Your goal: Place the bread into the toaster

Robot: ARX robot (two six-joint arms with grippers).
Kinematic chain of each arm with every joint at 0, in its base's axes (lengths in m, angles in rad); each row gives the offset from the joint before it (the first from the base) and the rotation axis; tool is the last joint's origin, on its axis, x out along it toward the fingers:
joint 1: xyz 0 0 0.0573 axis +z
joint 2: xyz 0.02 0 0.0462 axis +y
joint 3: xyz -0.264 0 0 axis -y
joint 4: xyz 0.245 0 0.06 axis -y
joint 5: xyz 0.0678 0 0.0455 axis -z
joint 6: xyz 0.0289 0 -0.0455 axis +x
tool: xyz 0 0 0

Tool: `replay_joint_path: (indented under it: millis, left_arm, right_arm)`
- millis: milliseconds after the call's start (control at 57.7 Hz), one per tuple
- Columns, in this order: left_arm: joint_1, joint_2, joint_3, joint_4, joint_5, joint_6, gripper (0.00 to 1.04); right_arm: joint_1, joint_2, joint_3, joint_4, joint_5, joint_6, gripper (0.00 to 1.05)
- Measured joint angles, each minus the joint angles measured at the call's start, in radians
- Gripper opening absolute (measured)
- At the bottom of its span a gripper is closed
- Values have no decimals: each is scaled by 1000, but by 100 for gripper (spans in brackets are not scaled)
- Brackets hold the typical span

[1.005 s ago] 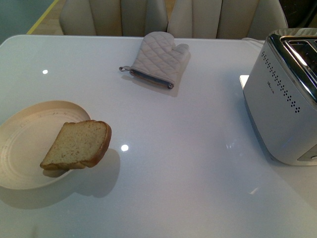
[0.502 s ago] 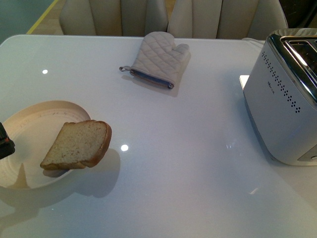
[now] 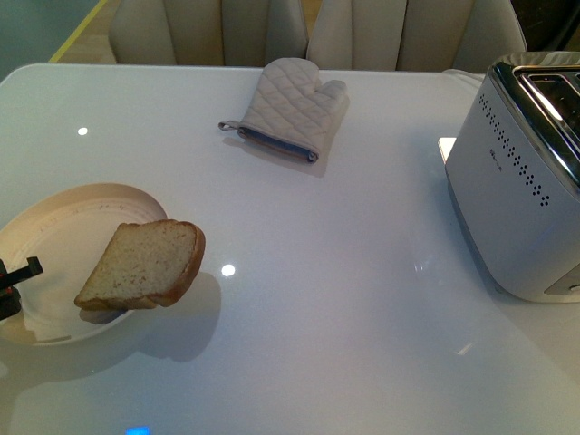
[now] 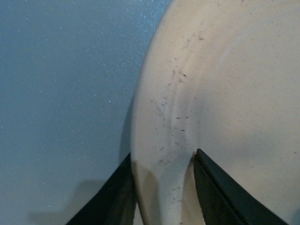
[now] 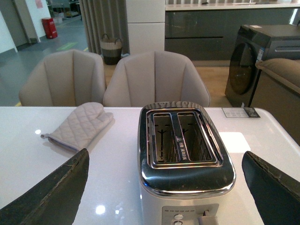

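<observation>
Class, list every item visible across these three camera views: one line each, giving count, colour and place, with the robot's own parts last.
bread: one slice, tan with brown crust, lying across the plate's right rim
plate: one, cream, front left of the table
oven mitt: one, beige quilted, far middle of the table
toaster: one, white with chrome top, both slots empty, right side of the table
table: one, glossy white, under everything
chairs: two, beige, behind the table's far edge
left gripper: one, black, closing, fingers either side of the plate's rim
right gripper: one, dark, open, facing the toaster
</observation>
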Motion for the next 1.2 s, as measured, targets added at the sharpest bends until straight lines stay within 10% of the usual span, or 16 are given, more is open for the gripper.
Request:
replay_joint_path:
  millis: [225,1195]
  left_arm:
    - [-61,-16,7,-32,1,-66,5]
    - [-634,-23,92,-207,-88,-574,5]
  right_arm:
    - [0,0,0,0,0,0,96]
    - [0,0,0,0,0,0,96]
